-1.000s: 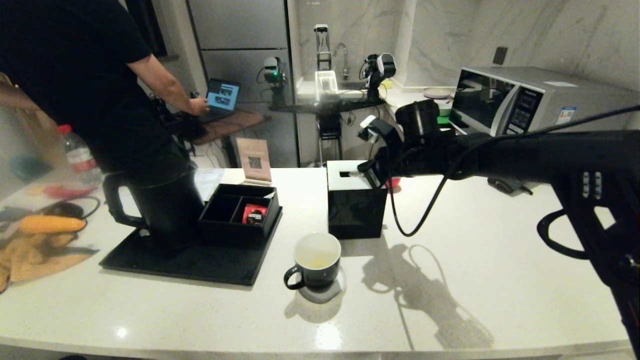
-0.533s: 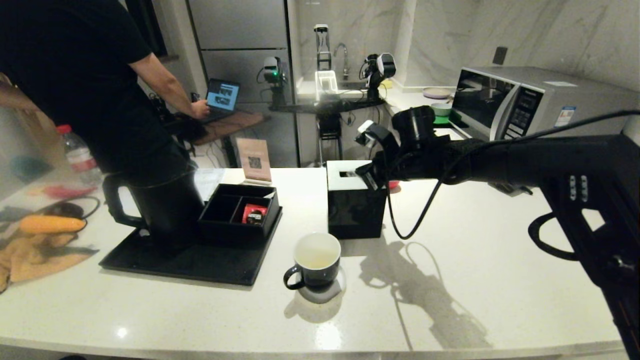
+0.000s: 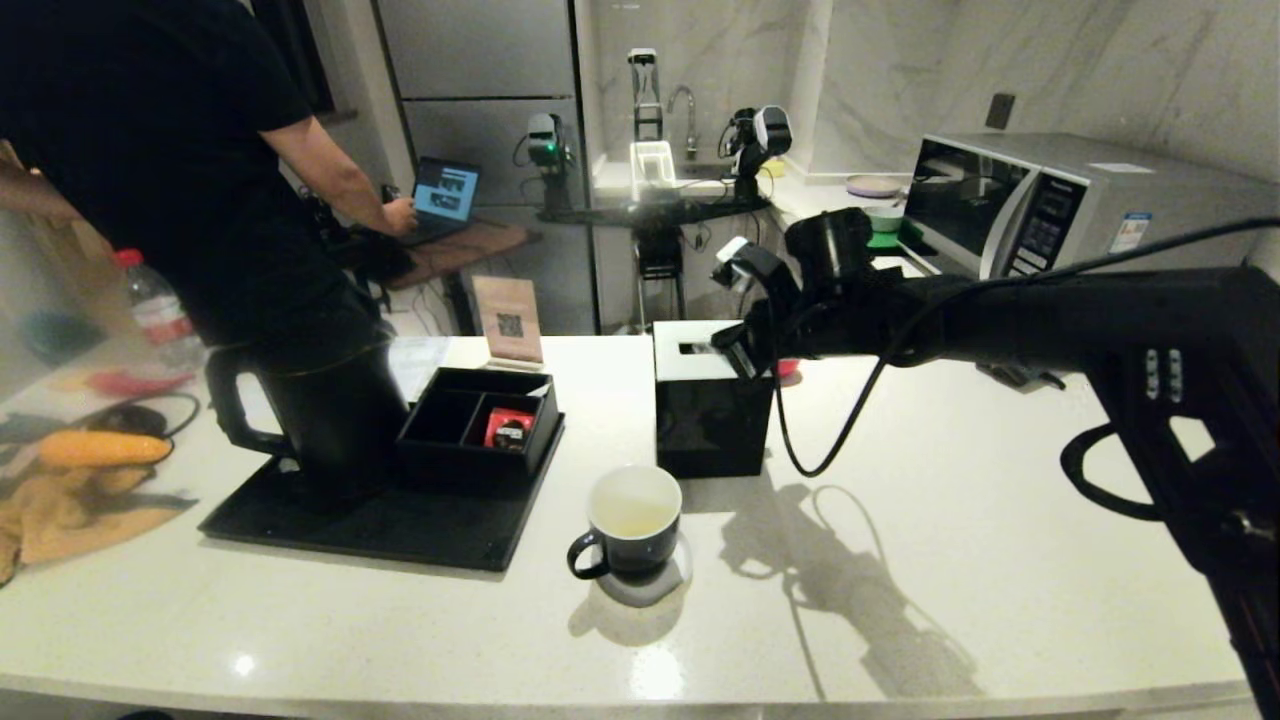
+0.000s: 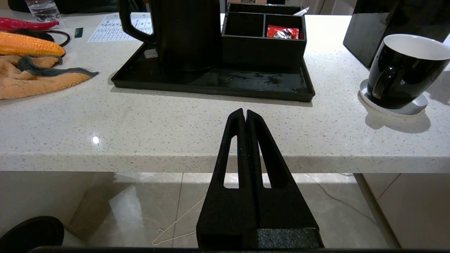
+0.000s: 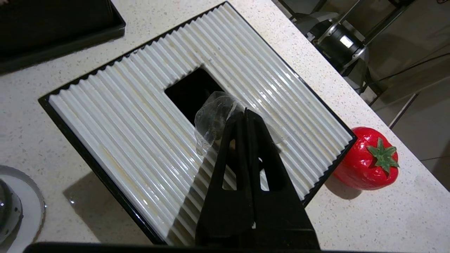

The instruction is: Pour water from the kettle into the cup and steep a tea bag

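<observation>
My right gripper [image 3: 733, 356] [image 5: 245, 111] hangs over the white ribbed top of the black tissue box [image 3: 710, 410], beside its slot. It is shut on a crumpled translucent tea bag [image 5: 212, 117]. The dark cup [image 3: 635, 520] [image 4: 404, 70] with white inside stands on a white coaster nearer the front, well below and left of this gripper. The black kettle [image 3: 330, 405] [image 4: 186, 31] stands on the black tray [image 3: 380, 525] at the left. No stream of water shows. My left gripper [image 4: 245, 112] is shut and empty, parked just off the counter's front edge.
A black divided box with a small red packet [image 3: 508, 428] sits on the tray beside the kettle. A red tomato-shaped object [image 5: 365, 160] lies behind the tissue box. A microwave [image 3: 1050, 200] stands back right. A person [image 3: 150, 150] stands at far left, near an orange cloth and a corn cob [image 3: 100, 448].
My right arm has shifted slightly to the left while its gripper stays over the tissue box top. The cup, the kettle and the left arm have not moved.
</observation>
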